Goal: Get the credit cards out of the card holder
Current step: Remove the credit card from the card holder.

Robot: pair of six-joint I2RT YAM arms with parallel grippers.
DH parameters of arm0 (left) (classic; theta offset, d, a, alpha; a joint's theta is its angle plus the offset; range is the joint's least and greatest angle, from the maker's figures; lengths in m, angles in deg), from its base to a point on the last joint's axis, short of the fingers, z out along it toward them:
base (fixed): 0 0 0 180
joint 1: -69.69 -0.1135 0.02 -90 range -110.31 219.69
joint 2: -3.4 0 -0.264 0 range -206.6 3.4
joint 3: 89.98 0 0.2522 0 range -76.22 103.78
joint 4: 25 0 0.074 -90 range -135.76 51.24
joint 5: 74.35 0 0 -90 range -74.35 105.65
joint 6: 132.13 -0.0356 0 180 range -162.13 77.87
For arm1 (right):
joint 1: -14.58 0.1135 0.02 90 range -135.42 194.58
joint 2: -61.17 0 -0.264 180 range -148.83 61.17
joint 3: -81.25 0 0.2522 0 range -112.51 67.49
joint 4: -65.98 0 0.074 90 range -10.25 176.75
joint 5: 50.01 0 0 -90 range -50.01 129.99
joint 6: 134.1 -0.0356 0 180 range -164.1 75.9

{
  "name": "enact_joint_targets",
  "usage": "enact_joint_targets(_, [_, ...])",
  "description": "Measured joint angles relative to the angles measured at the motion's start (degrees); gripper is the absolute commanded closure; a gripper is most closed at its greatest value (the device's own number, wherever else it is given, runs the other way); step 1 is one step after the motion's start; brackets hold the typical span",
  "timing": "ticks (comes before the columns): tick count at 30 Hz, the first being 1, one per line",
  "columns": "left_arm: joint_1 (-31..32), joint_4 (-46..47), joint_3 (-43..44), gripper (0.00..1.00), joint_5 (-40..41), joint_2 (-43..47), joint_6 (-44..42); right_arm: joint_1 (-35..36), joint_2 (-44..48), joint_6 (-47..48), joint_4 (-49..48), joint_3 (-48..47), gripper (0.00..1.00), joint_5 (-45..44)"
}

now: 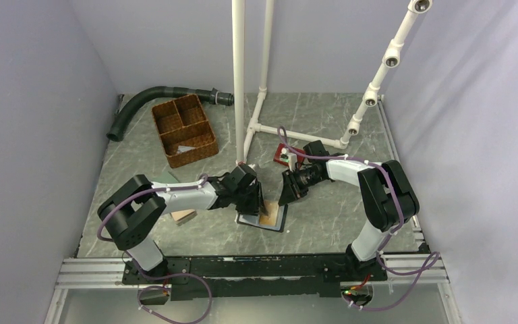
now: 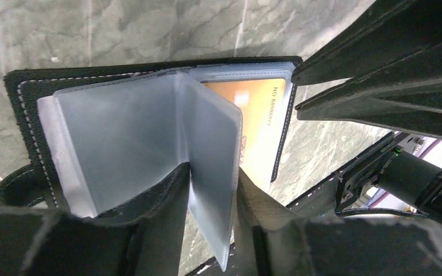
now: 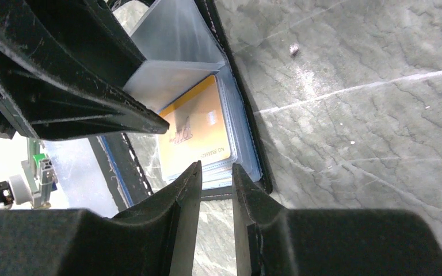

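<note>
Orange-yellow card (image 2: 259, 109) half covered by upright clear sleeve (image 2: 213, 155). Card holder (image 1: 275, 219) largely masked by left gripper (image 1: 255, 204) overhead. Card print partly readable.

Left gripper (image 2: 212, 195) is closing on an upright clear plastic sleeve leaf (image 2: 213, 138) of the open black stitched card holder (image 2: 20, 95); orange-yellow plastic card (image 2: 259, 106) sits in its right-hand pocket.

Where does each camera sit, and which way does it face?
Top external: above, behind the bases, facing down at the table; both arms show.
Left wrist: on the left arm, facing the card holder's clear sleeves past the left tool.
Right wrist: on the right arm, facing the orange-yellow card past the right tool.
Shared: both wrist views show that card.
</note>
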Motion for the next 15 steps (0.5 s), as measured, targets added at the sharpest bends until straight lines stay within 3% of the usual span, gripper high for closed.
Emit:
enact_joint_targets(3, [-0.48, -1.01, 0.00, 0.82, 0.02, 0.07, 0.48, 0.00, 0.00, 0.31, 0.07, -0.20, 0.72, -0.59])
enact_joint_targets(5, [-0.72, -1.53, -0.26, 0.83, -0.02, 0.42, 1.01, 0.00, 0.00, 0.74, 0.15, -0.26, 0.71, -1.25])
enact_joint_targets(10, [-1.55, -1.31, -2.23, 0.71, -0.92, 2.23, 1.95, 0.00, 0.63, 2.23, 0.94, -0.26, 0.66, -2.47])
enact_joint_targets(15, [-2.54, -0.85, -3.85, 0.69, -1.75, 3.58, 2.95, 0.00, 4.04, 4.00, 2.25, -0.26, 0.60, -2.45])
